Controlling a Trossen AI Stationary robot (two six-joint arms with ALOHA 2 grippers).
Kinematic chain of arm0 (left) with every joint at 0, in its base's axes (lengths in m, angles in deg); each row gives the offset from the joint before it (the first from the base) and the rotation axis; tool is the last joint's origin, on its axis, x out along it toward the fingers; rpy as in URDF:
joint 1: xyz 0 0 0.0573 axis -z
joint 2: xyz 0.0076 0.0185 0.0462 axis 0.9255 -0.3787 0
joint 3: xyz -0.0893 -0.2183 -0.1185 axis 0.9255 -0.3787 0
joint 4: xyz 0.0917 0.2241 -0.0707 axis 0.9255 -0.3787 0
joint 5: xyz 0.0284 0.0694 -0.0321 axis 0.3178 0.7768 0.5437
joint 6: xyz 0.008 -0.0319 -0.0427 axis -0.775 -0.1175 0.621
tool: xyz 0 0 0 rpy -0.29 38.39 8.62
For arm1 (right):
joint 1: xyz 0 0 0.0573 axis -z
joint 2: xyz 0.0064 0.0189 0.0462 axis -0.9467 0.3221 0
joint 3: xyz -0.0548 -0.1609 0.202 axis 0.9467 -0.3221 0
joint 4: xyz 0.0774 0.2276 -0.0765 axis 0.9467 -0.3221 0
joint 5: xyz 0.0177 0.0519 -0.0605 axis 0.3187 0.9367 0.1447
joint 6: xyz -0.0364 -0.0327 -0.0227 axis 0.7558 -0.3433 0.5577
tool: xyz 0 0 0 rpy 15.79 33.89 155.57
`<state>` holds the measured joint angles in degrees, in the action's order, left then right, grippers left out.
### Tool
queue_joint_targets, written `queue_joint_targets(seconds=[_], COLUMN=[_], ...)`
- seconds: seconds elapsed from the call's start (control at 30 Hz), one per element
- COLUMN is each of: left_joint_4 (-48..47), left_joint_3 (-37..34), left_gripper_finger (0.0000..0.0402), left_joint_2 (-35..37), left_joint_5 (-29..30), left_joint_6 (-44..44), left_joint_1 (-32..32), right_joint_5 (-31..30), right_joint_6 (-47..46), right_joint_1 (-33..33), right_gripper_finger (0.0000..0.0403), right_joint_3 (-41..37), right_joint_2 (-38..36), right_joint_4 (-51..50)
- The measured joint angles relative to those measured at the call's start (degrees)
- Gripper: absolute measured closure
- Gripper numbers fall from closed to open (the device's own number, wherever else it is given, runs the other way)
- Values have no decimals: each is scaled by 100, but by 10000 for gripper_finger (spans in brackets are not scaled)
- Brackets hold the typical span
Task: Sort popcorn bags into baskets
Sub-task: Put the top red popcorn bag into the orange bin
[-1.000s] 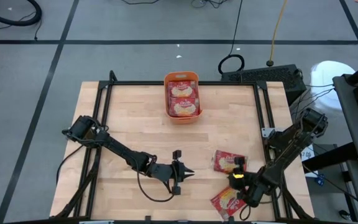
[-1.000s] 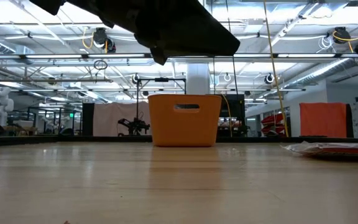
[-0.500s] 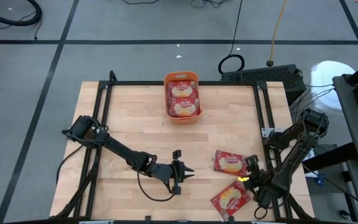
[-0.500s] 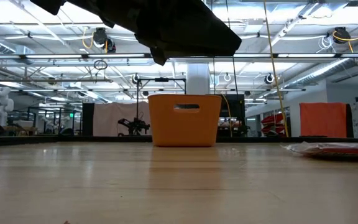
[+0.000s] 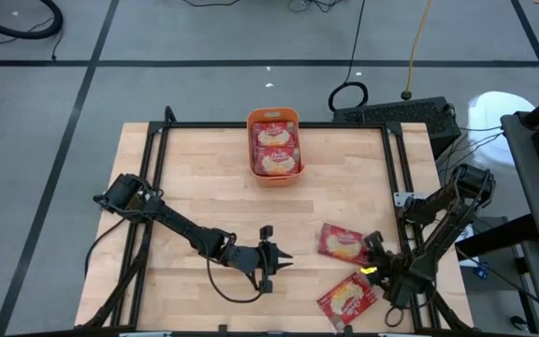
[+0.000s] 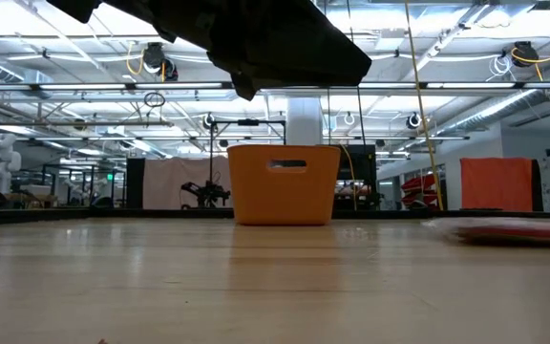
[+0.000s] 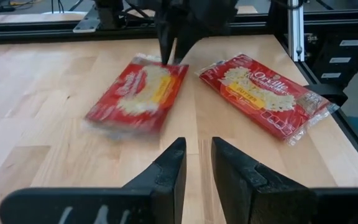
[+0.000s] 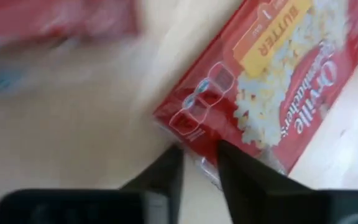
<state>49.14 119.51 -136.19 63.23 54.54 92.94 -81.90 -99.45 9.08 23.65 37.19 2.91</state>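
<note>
Nearest, towards the right: one red popcorn packet (image 5: 344, 301) flat on the wooden table (image 5: 195, 178). Just beyond it, a second packet (image 5: 342, 241), also flat. Between the two, low over the wood, the right gripper (image 5: 374, 253), narrowly parted, tips at a packet's edge; no telling whether anything is pinched. At near centre, the left gripper (image 5: 284, 259), pointing towards the packets, parted by a slim gap, empty. Far centre: an orange basket (image 5: 273, 113), already holding packets (image 5: 275, 148).

Likely trouble: with so little opening, could push a flat packet along the table instead of grasping it, perhaps off the near right edge.
</note>
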Motion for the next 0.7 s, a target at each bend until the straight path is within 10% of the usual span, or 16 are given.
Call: queue_joint_targets(seconds=[0.17,0.7], left_joint_4=[0,-17], left_joint_3=[0,-1], left_gripper_finger=[320,319], left_joint_2=[0,0], left_joint_5=[0,0], left_joint_6=[2,-234], left_joint_1=[-10,-39], right_joint_5=[-532,-1965], right_joint_6=[321,1195], right_joint_1=[17,279], right_gripper_finger=[393,402], right_joint_3=[-10,141], right_joint_2=[5,5], right_joint_4=[480,1686])
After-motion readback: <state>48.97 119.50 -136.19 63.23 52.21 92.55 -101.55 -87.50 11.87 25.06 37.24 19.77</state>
